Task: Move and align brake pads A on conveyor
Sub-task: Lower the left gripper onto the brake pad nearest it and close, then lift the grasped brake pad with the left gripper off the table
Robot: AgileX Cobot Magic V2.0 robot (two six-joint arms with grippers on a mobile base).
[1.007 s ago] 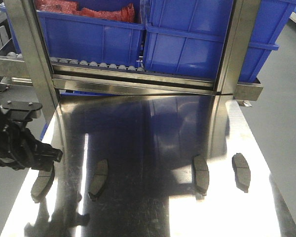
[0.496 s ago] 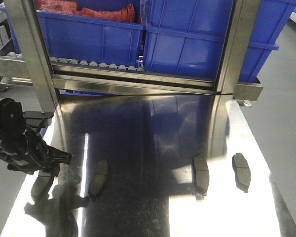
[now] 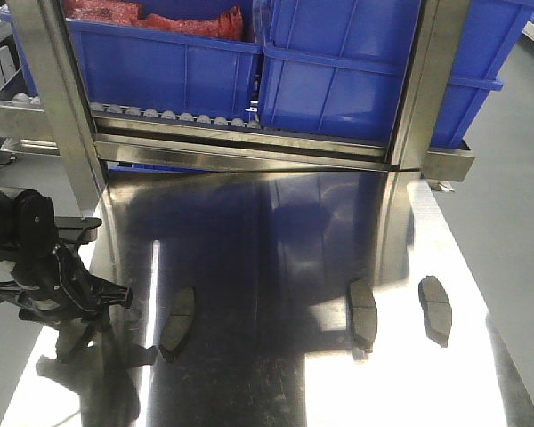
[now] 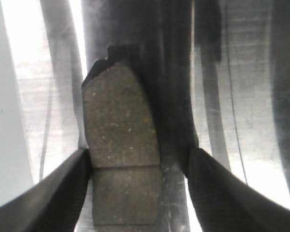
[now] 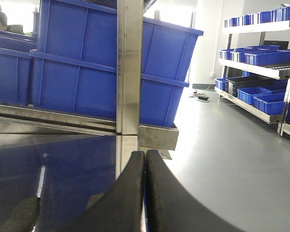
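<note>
Straddling one of the brake pads A [image 4: 118, 125], the left gripper [image 3: 64, 302] hangs low over the near left part of the steel table [image 3: 276, 391] with its jaws spread wide. In the left wrist view this pad lies flat and lengthwise between the two dark fingers [image 4: 58, 193]. Its groove runs crosswise about level with the fingertips, and its chipped-looking far end reaches out beyond them. The pad sits off-centre in the gap: its left edge is at or just touching the left finger, while a strip of bare steel separates its right edge from the right finger. Nothing is clamped; the pad rests on the table.

From the front view, the second pad [image 3: 178, 320] lies just beside the left gripper on its right, apart from the fingers and slightly tilted. The third pad [image 3: 363, 313] and fourth pad [image 3: 435, 309] lie well apart from this gripper, far to its right, near each other and roughly parallel. Beyond the gripper stands the roller rack [image 3: 240, 147] carrying blue bins [image 3: 338, 71].

The right gripper [image 5: 145, 193] shows only in its own wrist view. Its two fingers are pressed together along their length with nothing between them. Ahead of it is a steel upright [image 5: 129, 72] of the rack. Low to its left, dim dark shapes lie on the table, too blurred to tell which pads they are.
</note>
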